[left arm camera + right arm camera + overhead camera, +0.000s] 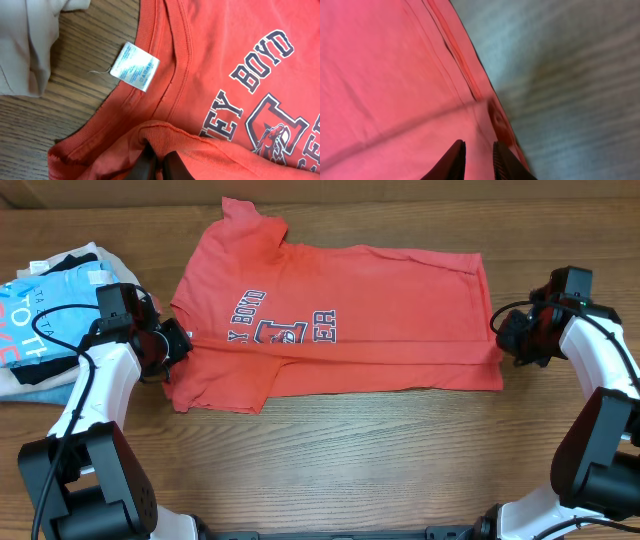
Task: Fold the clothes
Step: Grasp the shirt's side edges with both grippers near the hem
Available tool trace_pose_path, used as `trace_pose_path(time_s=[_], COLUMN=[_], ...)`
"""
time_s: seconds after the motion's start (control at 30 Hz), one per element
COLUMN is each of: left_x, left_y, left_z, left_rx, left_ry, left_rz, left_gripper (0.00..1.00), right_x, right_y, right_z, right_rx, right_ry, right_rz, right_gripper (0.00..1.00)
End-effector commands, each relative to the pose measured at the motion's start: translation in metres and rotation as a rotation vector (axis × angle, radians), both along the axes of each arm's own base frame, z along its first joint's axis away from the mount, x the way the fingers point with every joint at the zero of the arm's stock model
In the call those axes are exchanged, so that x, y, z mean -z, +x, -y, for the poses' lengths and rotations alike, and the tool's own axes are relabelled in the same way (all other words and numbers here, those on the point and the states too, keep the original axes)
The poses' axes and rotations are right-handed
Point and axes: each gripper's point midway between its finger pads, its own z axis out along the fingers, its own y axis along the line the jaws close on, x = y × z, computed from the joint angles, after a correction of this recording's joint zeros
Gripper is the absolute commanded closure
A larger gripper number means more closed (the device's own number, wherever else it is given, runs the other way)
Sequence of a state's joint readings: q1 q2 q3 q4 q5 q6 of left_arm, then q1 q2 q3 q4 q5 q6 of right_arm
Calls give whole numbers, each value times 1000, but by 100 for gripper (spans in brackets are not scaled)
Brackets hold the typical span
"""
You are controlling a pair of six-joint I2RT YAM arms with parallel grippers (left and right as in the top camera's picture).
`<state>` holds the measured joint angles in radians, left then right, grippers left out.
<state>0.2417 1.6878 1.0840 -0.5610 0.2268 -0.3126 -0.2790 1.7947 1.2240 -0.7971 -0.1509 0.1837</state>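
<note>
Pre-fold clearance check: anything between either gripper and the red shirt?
Nothing visible. The left gripper has its jaws shut on the shirt near the collar. The right gripper sits at the hem end, jaws slightly apart over the fabric. The clothes pile lies left of the shirt, not on it.

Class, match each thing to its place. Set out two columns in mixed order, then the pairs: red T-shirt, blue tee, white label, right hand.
1 T-shirt
2 blue tee
3 label
4 right hand

A at the T-shirt's hem end
B on the pile, far left
C beside the collar
D spread across the table middle

Pairs: 1-D, 2-B, 3-C, 4-A
</note>
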Motion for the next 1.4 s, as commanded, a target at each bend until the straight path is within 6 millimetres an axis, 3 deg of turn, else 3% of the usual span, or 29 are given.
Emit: trace_pose_path(time_s=[0.0, 0.23, 0.53, 0.7, 0.93, 1.27, 1.37], left_x=[6, 6, 6, 6, 7, 7, 7], left_y=[-4, -4, -4, -5, -5, -6, -7], left_z=[-2, -2, -2, -2, -2, -2, -2], left_rx=[-16, -16, -16, -15, -16, -15, -16], left_ry=[10, 9, 9, 8, 8, 7, 6], left_rz=[-25, -26, -28, -29, -32, -33, -38], left_gripper=[94, 94, 94, 94, 94, 94, 94], right_x=[11, 31, 40, 38, 36, 3, -6], right_y=[-13, -19, -20, -12, -5, 52, 64], right_z=[0, 1, 0, -4, -4, -10, -7], right_rx=[2, 6, 5, -4, -6, -15, 13], right_ry=[-17, -34, -34, -11, -9, 59, 58], right_rz=[-47, -40, -19, 20, 50, 314, 370], right_gripper=[78, 78, 78, 94, 96, 96, 91])
